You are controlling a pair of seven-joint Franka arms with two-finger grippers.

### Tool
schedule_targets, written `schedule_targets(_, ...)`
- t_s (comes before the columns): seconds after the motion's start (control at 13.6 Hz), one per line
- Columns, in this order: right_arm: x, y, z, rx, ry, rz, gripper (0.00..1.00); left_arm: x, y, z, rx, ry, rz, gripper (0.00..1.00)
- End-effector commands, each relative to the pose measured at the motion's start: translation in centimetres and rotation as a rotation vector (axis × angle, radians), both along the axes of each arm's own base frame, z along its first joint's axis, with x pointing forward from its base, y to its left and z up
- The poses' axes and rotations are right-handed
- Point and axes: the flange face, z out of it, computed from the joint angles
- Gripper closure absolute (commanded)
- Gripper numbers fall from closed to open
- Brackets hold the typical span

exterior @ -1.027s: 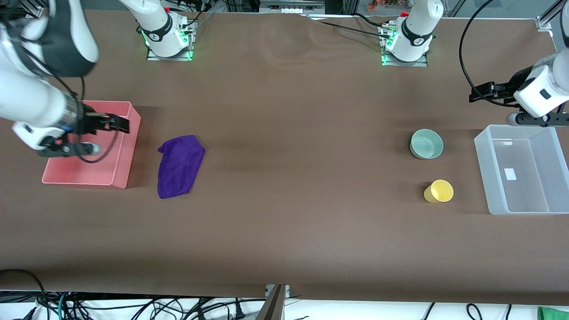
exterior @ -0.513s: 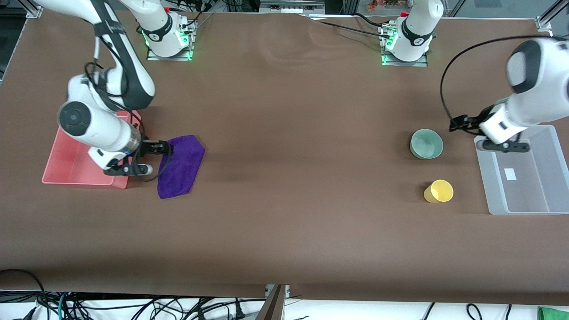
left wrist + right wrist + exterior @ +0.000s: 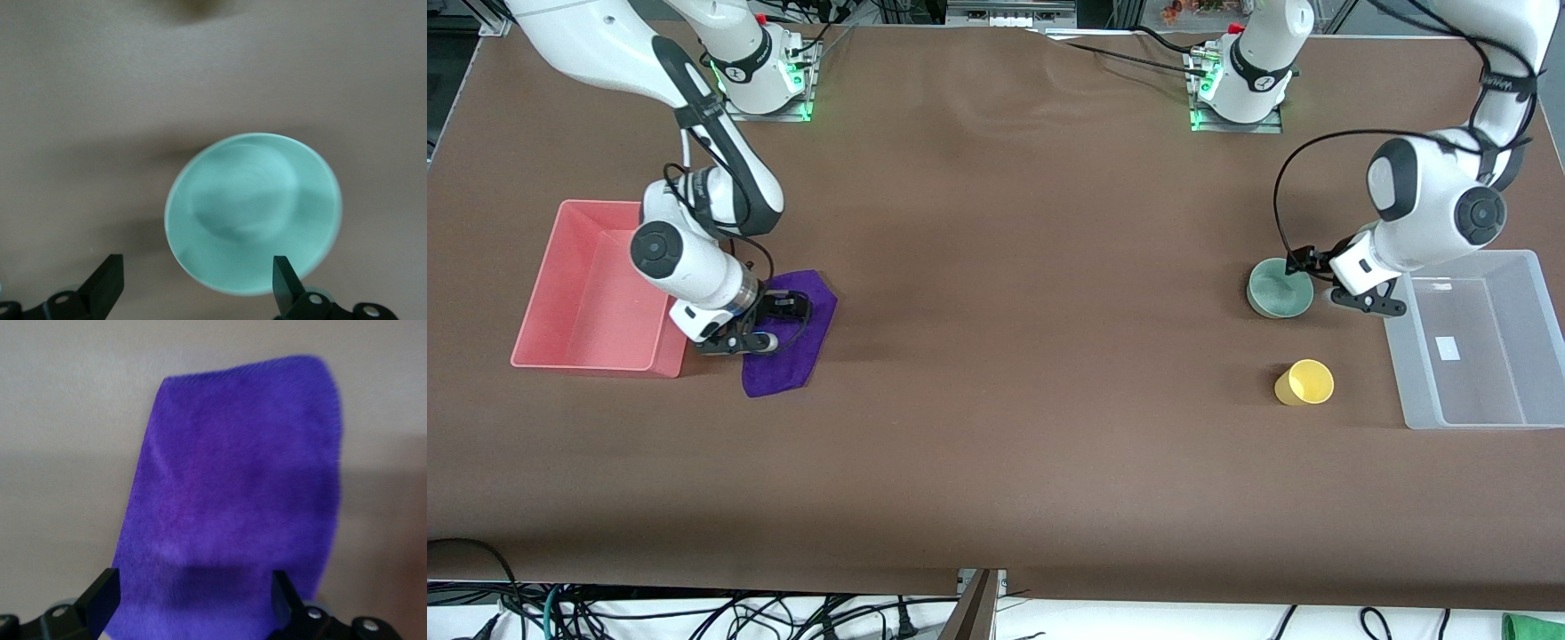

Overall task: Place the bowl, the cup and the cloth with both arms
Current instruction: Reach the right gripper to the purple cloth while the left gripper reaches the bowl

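The mint-green bowl stands on the table toward the left arm's end; in the left wrist view the bowl fills the middle. My left gripper is open and empty, just over the bowl's rim. The yellow cup lies nearer the front camera than the bowl. The purple cloth lies flat toward the right arm's end, and it shows in the right wrist view. My right gripper is open and empty, low over the cloth.
A red bin sits beside the cloth at the right arm's end. A clear plastic bin sits beside the bowl and cup at the left arm's end. Brown table lies between.
The right arm swung from over the red bin to over the cloth and came down. The left arm moved from over the clear bin to the bowl.
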Motion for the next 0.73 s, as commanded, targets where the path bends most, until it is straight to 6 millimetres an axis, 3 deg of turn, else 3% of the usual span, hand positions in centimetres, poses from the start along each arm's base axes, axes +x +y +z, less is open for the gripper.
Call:
schedule_targets(0.0,-1.3,1.1,-1.8,0.008,-0.020,0.008,0.01,0.5,0.9,-2.6,-0.012,-0.027,-0.017,0.19)
schedule_targets(0.07,-1.5,1.2,-2.2,0.009,-0.023,0.009,0.23,0.4,0.8,-3.3,-0.014,-0.018,-0.017,0.49)
schedule_targets(0.15,-1.7,1.1,-2.5,0.008,-0.012,0.011,0.63,0.4,0.8,-3.7,-0.013,-0.010,-0.006,0.76)
schedule_targets(0.22,-1.7,1.1,-2.8,0.007,-0.006,0.012,0.86,0.5,0.8,-3.7,-0.013,-0.010,-0.007,0.96)
schedule_targets(0.29,-1.8,1.1,-2.9,0.007,-0.003,0.013,1.00,0.6,0.8,-3.7,-0.013,-0.006,0.001,1.00)
schedule_targets(0.51,-1.6,1.1,-2.8,0.007,-0.005,0.017,1.00,1.2,1.1,-2.9,-0.013,-0.015,0.004,1.00)
schedule_targets(0.66,-1.1,0.8,-1.7,-0.002,0.010,0.018,1.00,2.5,1.5,-0.1,-0.026,0.008,0.007,1.00)
